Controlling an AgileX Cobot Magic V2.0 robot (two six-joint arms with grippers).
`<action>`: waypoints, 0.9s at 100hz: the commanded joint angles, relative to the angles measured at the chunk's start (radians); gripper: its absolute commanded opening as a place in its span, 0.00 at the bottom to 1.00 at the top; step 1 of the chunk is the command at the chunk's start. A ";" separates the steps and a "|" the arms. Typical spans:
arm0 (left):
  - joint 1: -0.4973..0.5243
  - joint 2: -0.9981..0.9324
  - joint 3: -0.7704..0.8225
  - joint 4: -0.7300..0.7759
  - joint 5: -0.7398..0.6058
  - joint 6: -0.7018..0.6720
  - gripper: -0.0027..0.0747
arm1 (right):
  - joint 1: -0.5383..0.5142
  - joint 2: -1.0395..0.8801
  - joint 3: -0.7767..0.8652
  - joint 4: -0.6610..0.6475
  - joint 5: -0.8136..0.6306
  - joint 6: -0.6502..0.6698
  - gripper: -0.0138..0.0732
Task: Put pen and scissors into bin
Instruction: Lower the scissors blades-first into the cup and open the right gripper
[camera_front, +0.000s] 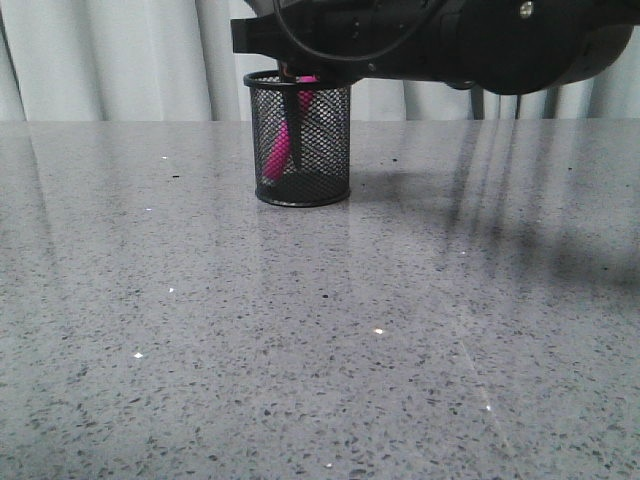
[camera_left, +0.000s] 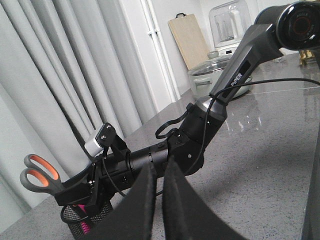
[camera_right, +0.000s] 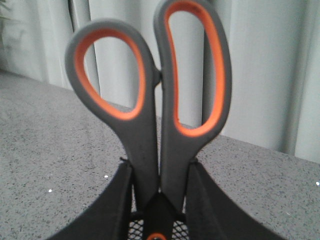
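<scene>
Scissors held upright over the mesh cup, pen already inside.

The right gripper (camera_right: 159, 200) clamped the scissors (camera_right: 150, 100) by the handle shanks, blades pointing down into the black wire-mesh bin (camera_front: 299, 140) on the grey speckled table (camera_front: 320, 340). The magenta pen (camera_front: 279, 150) leaned inside the bin. The left gripper (camera_left: 159, 200) hung apart from them, fingers nearly together, holding nothing.

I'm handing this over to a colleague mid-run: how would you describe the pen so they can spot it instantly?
On the grey speckled table, find the black wire-mesh bin near the curtain. The pen leans inside it, visible through the mesh. Its bright magenta-pink body sets it apart from the dark-bladed scissors, whose grey and orange handles are held above the bin by the right gripper.
</scene>
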 joint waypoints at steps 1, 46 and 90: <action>-0.010 0.015 -0.024 -0.058 -0.032 -0.012 0.04 | -0.006 -0.031 -0.021 -0.006 -0.066 -0.014 0.07; -0.010 0.015 -0.024 -0.048 -0.032 -0.012 0.04 | -0.006 -0.025 -0.019 0.007 -0.039 -0.014 0.25; -0.010 0.015 -0.024 -0.054 -0.032 -0.012 0.04 | -0.006 -0.062 -0.019 0.007 -0.051 -0.014 0.67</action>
